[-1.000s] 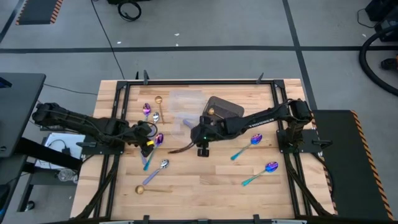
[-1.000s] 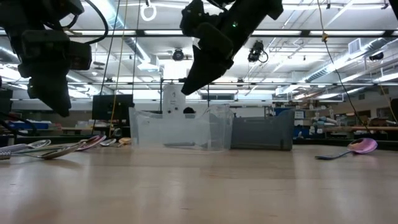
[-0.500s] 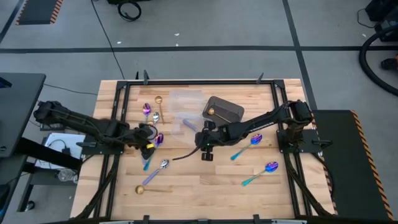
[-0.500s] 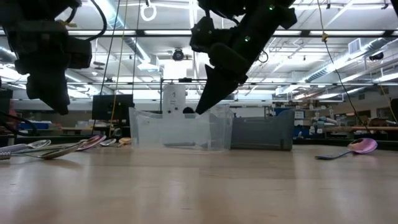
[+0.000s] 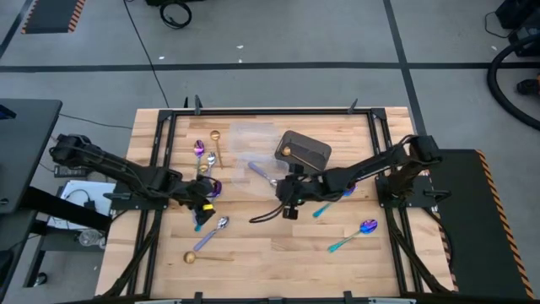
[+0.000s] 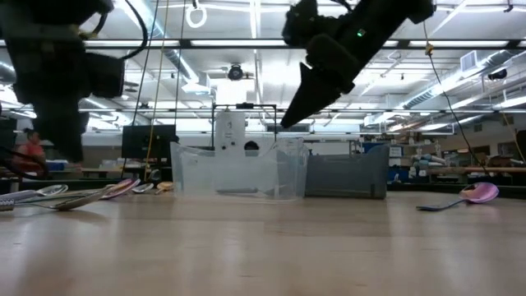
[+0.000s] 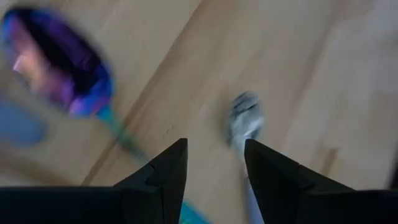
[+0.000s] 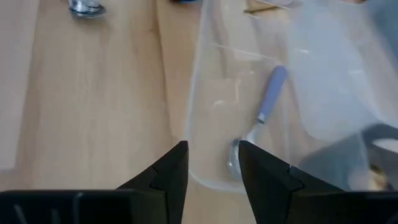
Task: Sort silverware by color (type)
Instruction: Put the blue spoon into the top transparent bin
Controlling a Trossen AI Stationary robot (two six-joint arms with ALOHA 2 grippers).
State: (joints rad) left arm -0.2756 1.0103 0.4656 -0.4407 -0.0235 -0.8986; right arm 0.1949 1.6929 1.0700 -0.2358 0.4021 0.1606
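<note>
On the pale wooden table (image 5: 278,253) the left arm's tool (image 5: 202,201) hangs low over the left half, its two dark fingers (image 7: 163,171) standing apart with nothing between them; under it lies an iridescent purple-blue spoon with a teal handle (image 7: 65,78), and just beside that a silver spoon with a lavender handle (image 7: 245,121). The right arm's tool (image 5: 289,203) hovers near the middle of the table, close to the edge of a clear plastic tub (image 8: 298,93); its fingers (image 8: 171,168) are likewise parted and empty. Inside that tub rests one silver spoon with a lavender handle (image 8: 261,118), bowl toward the tub's near wall. A dark rectangular bin (image 5: 302,149) sits just to the right of the tub with a small gold spoon (image 5: 286,151) in it. Other silverware is scattered on the table: a gold spoon (image 5: 213,135) and a purple-blue spoon (image 5: 199,149) near the far left corner, a second gold spoon (image 5: 202,257) near the front left, and two purple-blue spoons with teal handles on the right, one (image 5: 354,235) toward the front and one (image 5: 331,201) partly under the right arm. In the low view a pinkish spoon bowl (image 6: 481,192) shows at the right, and several spoons (image 6: 74,196) lie together at the left.
</note>
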